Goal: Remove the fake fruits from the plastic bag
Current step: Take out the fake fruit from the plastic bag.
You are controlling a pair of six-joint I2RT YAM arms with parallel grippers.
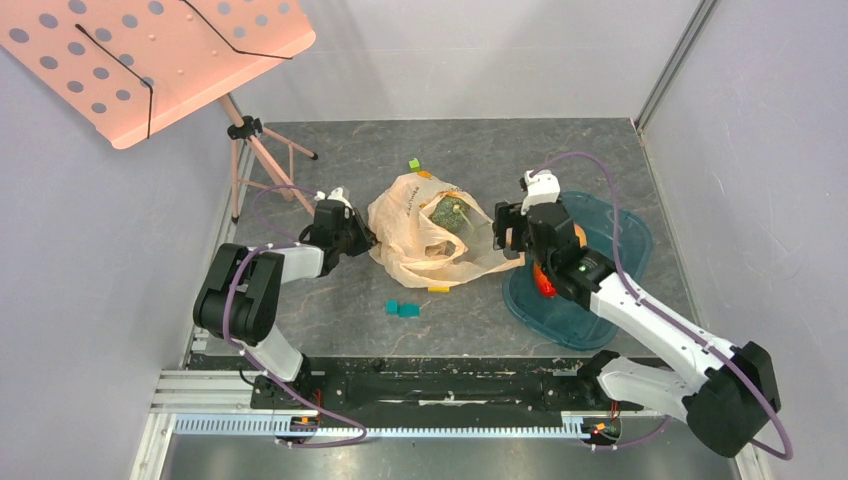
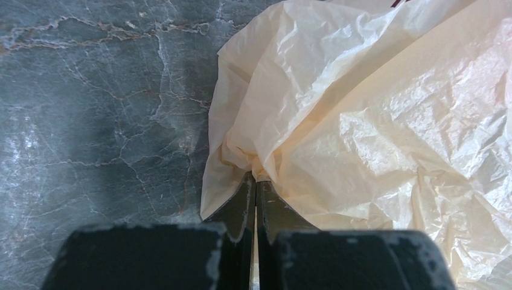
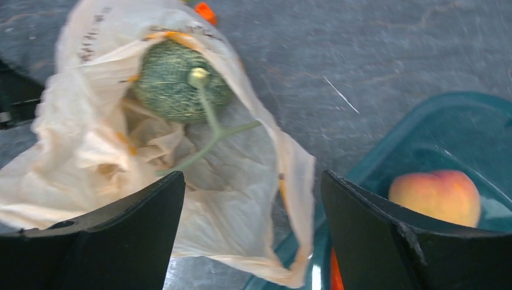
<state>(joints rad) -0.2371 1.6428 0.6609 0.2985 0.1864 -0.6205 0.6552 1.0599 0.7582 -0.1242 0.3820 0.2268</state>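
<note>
The plastic bag (image 1: 410,225) lies crumpled mid-table, its mouth facing right. Inside it sits the speckled green fake fruit (image 1: 450,213), a ball with a pale stem (image 3: 181,81). The orange-red and yellow fake fruit (image 3: 435,196) rests in the teal tray, mostly hidden under my right arm in the top view (image 1: 543,282). My left gripper (image 1: 362,238) is shut on a bunched fold at the bag's left end (image 2: 255,181). At the bag's mouth my right gripper (image 1: 503,228) is open (image 3: 252,176), with the bag's loose rim (image 3: 296,181) lying below and between the fingers, unpinched.
The teal transparent tray (image 1: 620,240) lies at the right, under my right arm. Small blocks lie around the bag: green (image 1: 413,164), teal (image 1: 403,309), yellow (image 1: 438,289). A pink music stand (image 1: 160,60) on a tripod (image 1: 250,150) stands at the back left. Walls close both sides.
</note>
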